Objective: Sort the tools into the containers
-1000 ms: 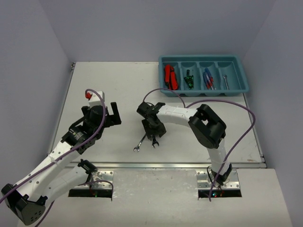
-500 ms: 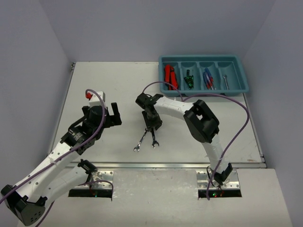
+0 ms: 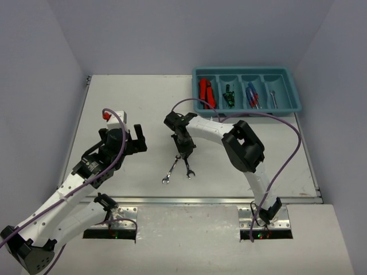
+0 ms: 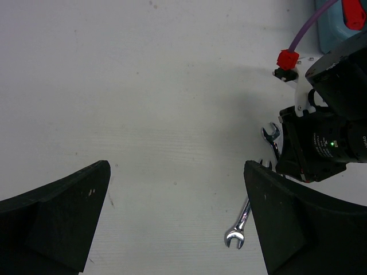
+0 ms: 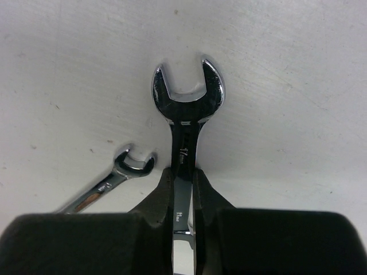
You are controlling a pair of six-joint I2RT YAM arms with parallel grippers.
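My right gripper (image 3: pixel 184 151) is shut on the shaft of a silver open-end wrench (image 3: pixel 188 168) at the table's middle. In the right wrist view the fingertips (image 5: pixel 163 183) pinch that wrench (image 5: pixel 186 123), whose open head points away, low over the table. A second wrench (image 3: pixel 170 171) lies loose just left of it, and also shows in the right wrist view (image 5: pixel 117 177) and the left wrist view (image 4: pixel 239 224). My left gripper (image 3: pixel 139 139) is open and empty, left of both wrenches. The teal tray (image 3: pixel 289 76) at the back right holds red knives (image 3: pixel 205 91), screwdrivers and one wrench (image 3: pixel 273 98).
The right arm's purple cable (image 3: pixel 289 123) loops over the table in front of the tray. In the left wrist view the right gripper's black body (image 4: pixel 321 143) stands close at the right, with the held wrench's head (image 4: pixel 270 135) beside it.
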